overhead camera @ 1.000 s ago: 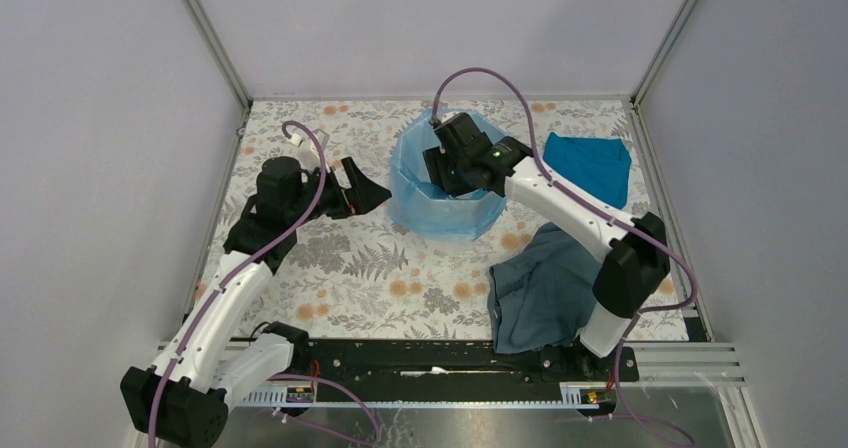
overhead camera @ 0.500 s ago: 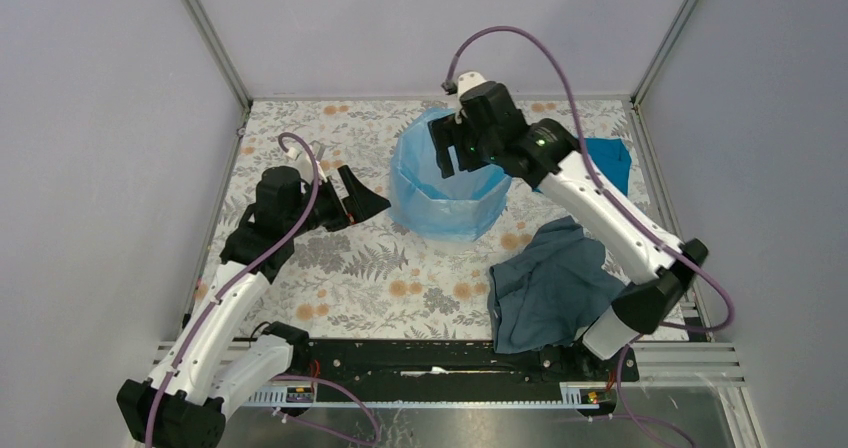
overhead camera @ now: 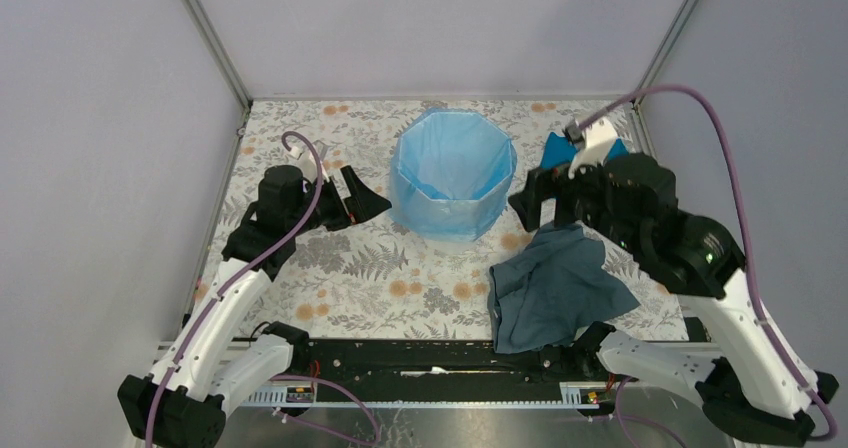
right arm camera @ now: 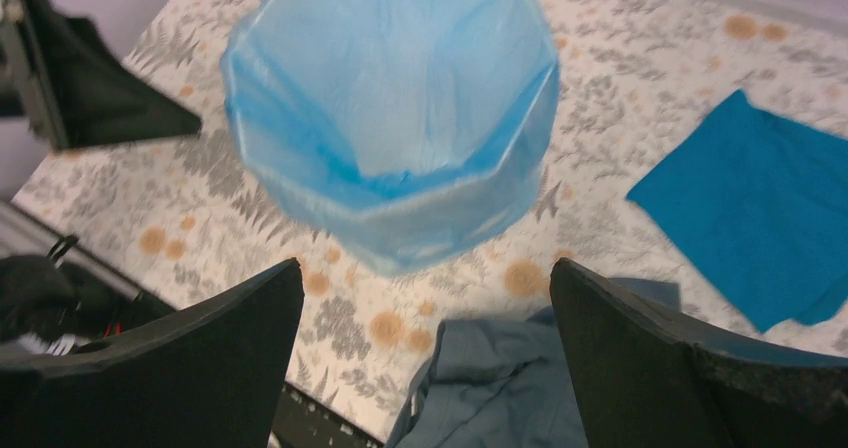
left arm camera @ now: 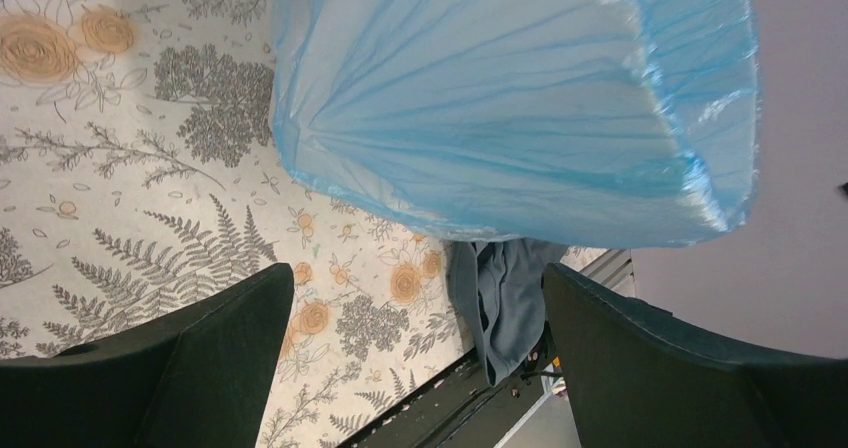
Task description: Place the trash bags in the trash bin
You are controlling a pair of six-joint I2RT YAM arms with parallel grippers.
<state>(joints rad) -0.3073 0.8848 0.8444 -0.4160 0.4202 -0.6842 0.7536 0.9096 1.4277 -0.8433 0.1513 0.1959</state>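
Hovering over the floral table (overhead camera: 330, 278) at the left, the left gripper (overhead camera: 366, 198) is facing the trash bin (overhead camera: 440, 216) with fingers spread wide, nothing between them. At centre the light-blue trash bag (overhead camera: 452, 168) is lining that bin, its film folding over the rim and down the outside. Rightward, the right gripper (overhead camera: 543, 201) is hanging splayed and empty above the grey-blue cloth (overhead camera: 550, 288), the teal cloth (right arm camera: 760, 208) lying beyond

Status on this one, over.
Left gripper, right gripper open, empty. Trash bag lines trash bin, film over rim. Grey-blue cloth lies apart, not blocking.
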